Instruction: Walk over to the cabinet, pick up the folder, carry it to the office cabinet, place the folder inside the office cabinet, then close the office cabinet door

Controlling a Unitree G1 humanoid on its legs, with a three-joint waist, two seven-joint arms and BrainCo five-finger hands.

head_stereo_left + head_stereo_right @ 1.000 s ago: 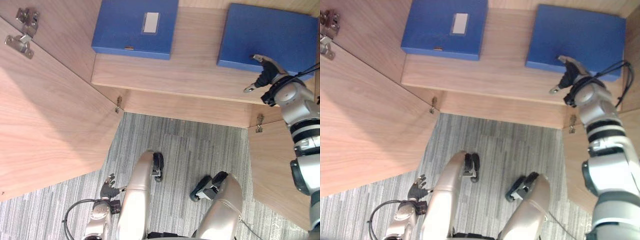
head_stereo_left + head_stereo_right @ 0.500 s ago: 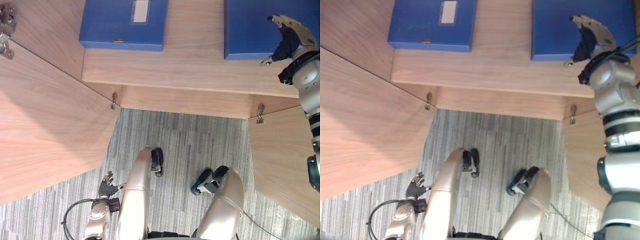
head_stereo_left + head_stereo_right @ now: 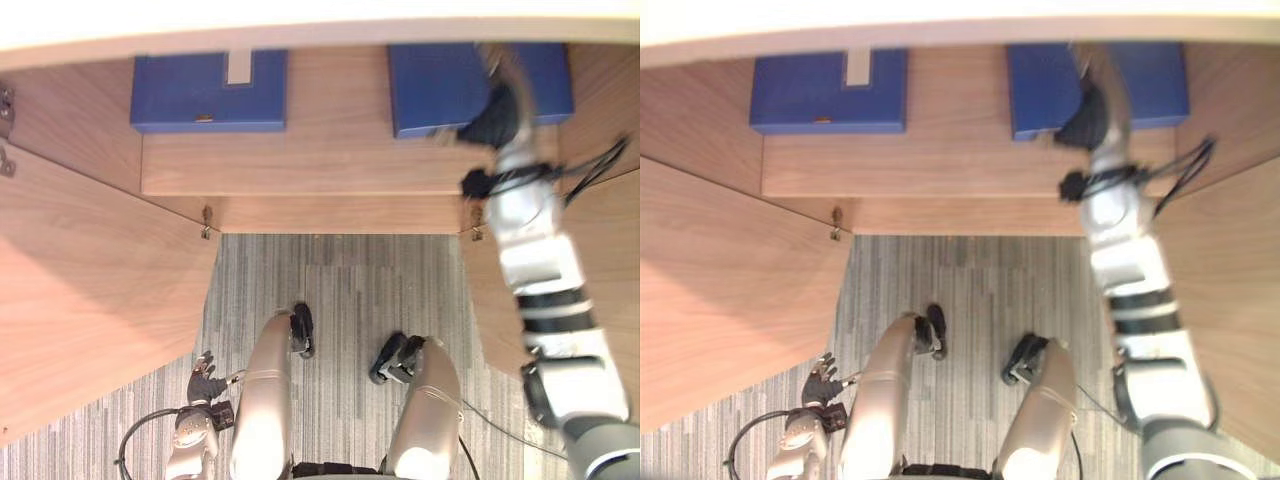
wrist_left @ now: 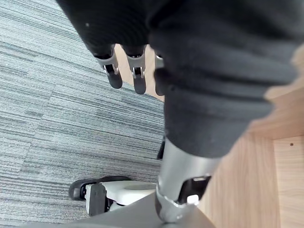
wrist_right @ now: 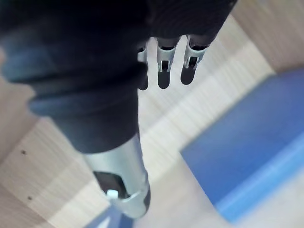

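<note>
Wood all round: the open cabinet, left door swung wide. Inside, the right-hand blue folder lies flat. Right hand hovers at its front edge, fingers straight, gripping nothing. My call: lift clear without dragging it, then take the door. Left hand hangs relaxed.

I see the shelf and door in pale wood-grain laminate, smooth and matt. The left folder and right folder look like smooth matt blue plastic. The carpet is grey ribbed cloth, and the hinge is metal.
</note>
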